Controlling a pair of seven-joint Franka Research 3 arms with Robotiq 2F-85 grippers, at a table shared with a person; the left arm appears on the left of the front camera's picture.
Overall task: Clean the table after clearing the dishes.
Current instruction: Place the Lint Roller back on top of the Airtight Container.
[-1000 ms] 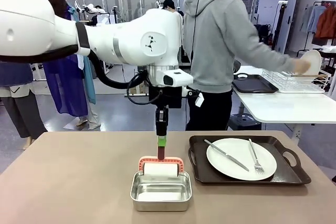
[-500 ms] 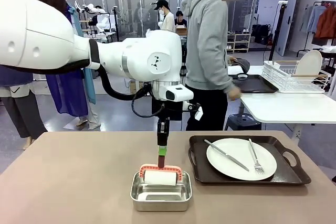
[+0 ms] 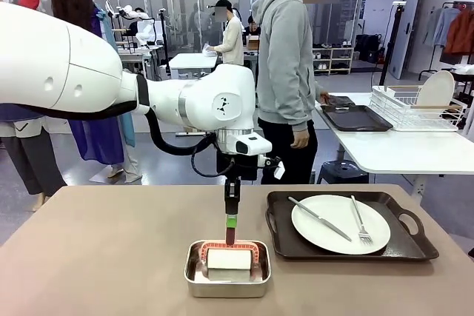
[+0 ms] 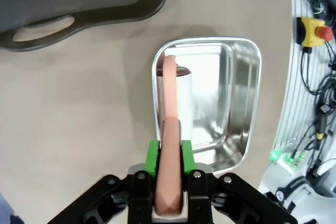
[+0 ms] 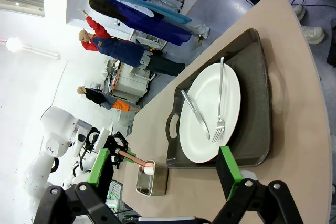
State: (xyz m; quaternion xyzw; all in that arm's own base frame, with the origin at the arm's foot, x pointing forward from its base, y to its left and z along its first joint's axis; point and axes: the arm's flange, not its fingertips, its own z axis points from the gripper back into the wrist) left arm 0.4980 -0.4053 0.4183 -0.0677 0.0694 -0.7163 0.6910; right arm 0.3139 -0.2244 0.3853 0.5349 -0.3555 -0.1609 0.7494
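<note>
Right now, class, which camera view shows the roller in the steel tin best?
The front view: the roller shows whole, white roll lying in the tin, handle upright between the pads of the left gripper. The left wrist view looks down its handle, foreshortened; the right wrist view catches it small and far off.
</note>
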